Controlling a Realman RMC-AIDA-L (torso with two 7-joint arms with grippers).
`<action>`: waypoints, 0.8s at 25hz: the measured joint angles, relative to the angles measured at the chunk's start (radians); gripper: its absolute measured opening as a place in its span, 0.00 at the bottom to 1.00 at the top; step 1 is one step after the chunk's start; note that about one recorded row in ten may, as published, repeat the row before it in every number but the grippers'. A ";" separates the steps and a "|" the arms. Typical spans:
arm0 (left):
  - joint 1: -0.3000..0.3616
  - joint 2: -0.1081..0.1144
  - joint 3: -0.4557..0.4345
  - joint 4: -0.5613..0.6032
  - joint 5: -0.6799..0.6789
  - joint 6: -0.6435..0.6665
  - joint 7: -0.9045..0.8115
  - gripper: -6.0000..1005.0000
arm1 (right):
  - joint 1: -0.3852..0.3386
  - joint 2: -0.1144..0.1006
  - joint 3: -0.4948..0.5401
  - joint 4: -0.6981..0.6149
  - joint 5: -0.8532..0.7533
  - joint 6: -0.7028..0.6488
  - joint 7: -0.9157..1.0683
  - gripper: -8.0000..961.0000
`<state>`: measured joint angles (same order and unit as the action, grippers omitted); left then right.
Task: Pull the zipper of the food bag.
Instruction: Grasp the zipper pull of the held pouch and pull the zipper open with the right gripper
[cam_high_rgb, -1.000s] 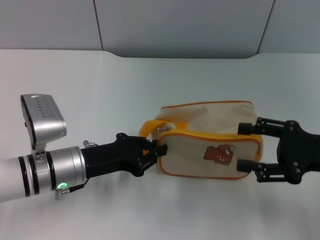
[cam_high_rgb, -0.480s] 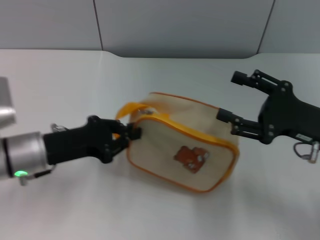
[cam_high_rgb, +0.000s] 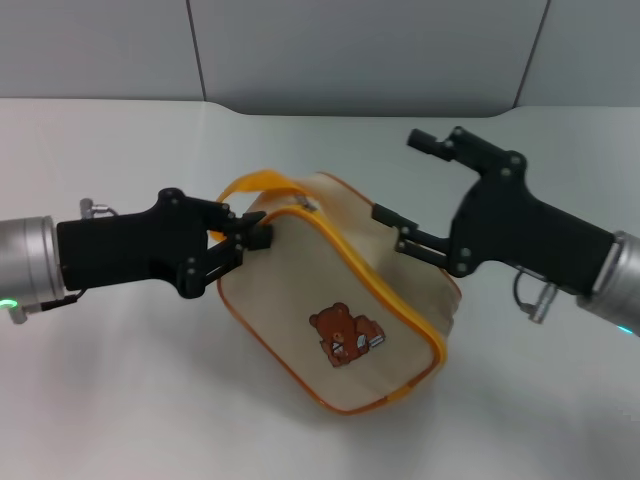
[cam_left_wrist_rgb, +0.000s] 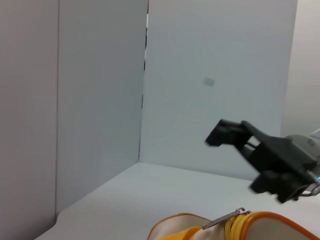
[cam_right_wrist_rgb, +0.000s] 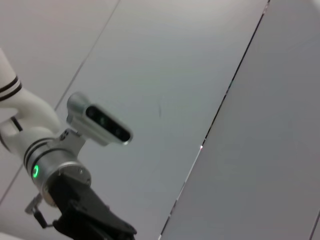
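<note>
The food bag is a beige pouch with orange piping and a brown bear print. It hangs tilted, its right end sloping down toward me. My left gripper is shut on the bag's upper left corner, beside the yellow-orange loop handle. The zipper curves around the face edge. Its silver slider sits near the top, just right of my left gripper, and also shows in the left wrist view. My right gripper is open and empty, just above the bag's far right side.
The white table spreads under the bag, with grey wall panels behind it. The left wrist view shows the right gripper above the bag's top edge. The right wrist view shows only the left arm and wall.
My right gripper rose up and to the left. My left gripper pulled the bag left and up, and the bag swung to a tilt.
</note>
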<state>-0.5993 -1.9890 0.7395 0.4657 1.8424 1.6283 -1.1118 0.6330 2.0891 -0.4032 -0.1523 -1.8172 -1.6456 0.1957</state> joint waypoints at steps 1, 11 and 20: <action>-0.001 -0.001 0.000 0.000 0.000 -0.001 0.000 0.09 | 0.000 0.000 0.000 0.000 0.000 0.000 0.000 0.80; -0.017 -0.006 0.005 0.005 0.005 -0.009 0.002 0.09 | 0.059 0.002 -0.001 0.069 -0.006 0.119 -0.082 0.50; -0.020 -0.006 0.004 0.025 0.013 -0.011 -0.001 0.09 | 0.076 0.002 -0.045 0.110 -0.010 0.139 -0.128 0.36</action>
<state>-0.6194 -1.9947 0.7439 0.4907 1.8556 1.6175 -1.1126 0.7089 2.0913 -0.4478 -0.0419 -1.8272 -1.5066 0.0682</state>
